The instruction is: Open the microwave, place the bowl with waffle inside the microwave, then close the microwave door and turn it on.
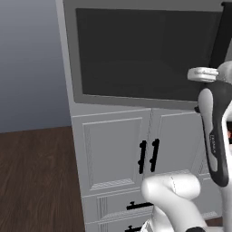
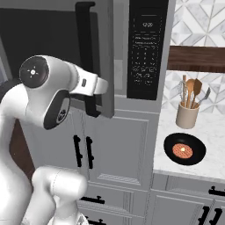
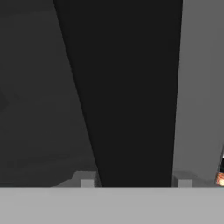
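A pale speckled counter (image 2: pixel 206 165) runs to the right of the microwave (image 2: pixel 145 48), above grey cabinets. On it sits the black bowl (image 2: pixel 184 149) with an orange-brown waffle at its centre. Just behind the bowl stands a beige utensil holder (image 2: pixel 187 115) with wooden spoons, close to the tiled wall (image 2: pixel 197 17)

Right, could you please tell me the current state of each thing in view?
microwave door: slightly ajar on its handle side
door handle: between the end effector's fingertips
end effector: straddling the handle; firm clamp cannot be told
bowl with waffle: upright on the counter, outside the microwave
lower cabinet doors: closed
utensil holder: upright, holding utensils
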